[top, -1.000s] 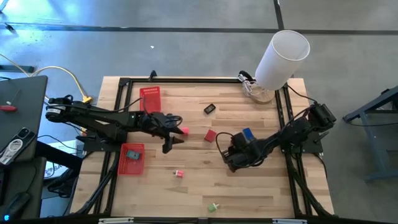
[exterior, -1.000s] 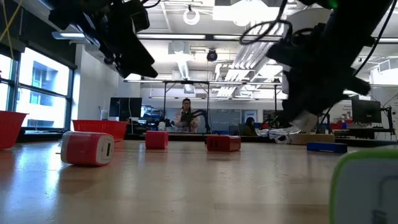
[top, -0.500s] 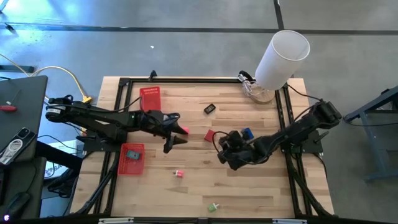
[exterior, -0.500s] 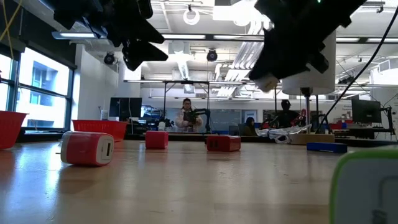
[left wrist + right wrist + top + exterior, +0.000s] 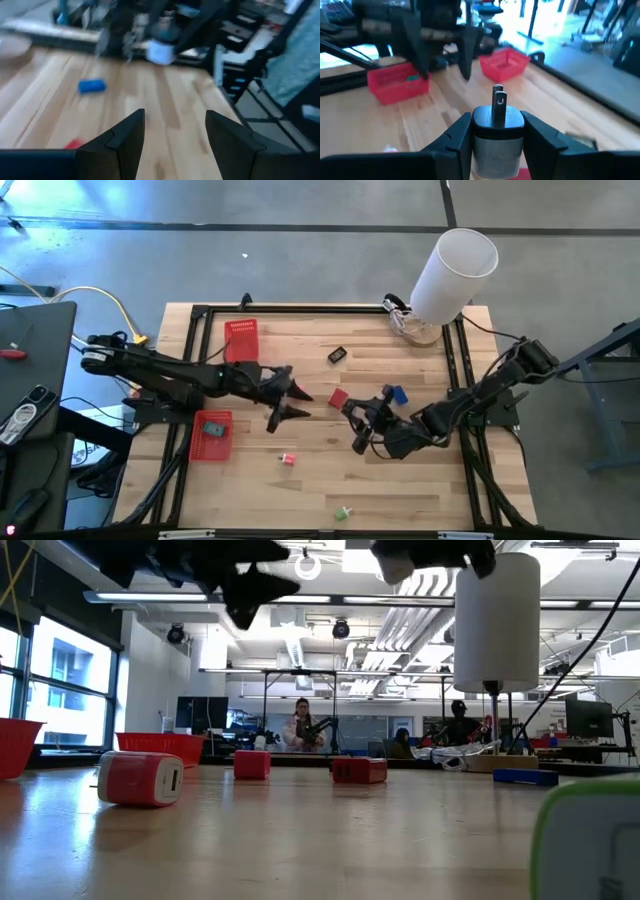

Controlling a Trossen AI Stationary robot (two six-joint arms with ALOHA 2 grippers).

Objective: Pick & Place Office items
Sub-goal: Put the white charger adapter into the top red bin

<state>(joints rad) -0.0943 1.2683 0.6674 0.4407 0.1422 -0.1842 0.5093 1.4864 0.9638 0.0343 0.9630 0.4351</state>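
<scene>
Table (image 5: 420, 490): pale wooden planks are being seen, smooth, with a dark metal frame around the edge.
Left gripper (image 5: 290, 402): it is being held in the air over the middle of the table, and its two dark fingers are being kept apart with nothing between them.
Right gripper (image 5: 492, 131): a small blocky plug piece (image 5: 497, 125) is being squeezed between its two dark fingers; the piece is black on top and silvery grey lower down, with two thin metal prongs sticking out.
Red block (image 5: 338, 397): a small square piece is lying flat on the wood between the two grippers.
Blue piece (image 5: 397, 394): a small blocky thing is lying on the wood just beside the right arm.
Black piece (image 5: 337, 355): a small flat piece is lying near the far edge.
Pink and white piece (image 5: 288, 459): a tiny piece with rounded corners is lying toward the near edge.
Green piece (image 5: 342, 512): a tiny piece is lying close to the near edge.
Baskets: two red mesh baskets are sitting on the left side, the far basket (image 5: 241, 339) and the near basket (image 5: 210, 437); a small teal piece (image 5: 213, 427) is lying in the near one.
White cylinder (image 5: 452, 272): a big smooth round tube is standing at the far right corner.
</scene>
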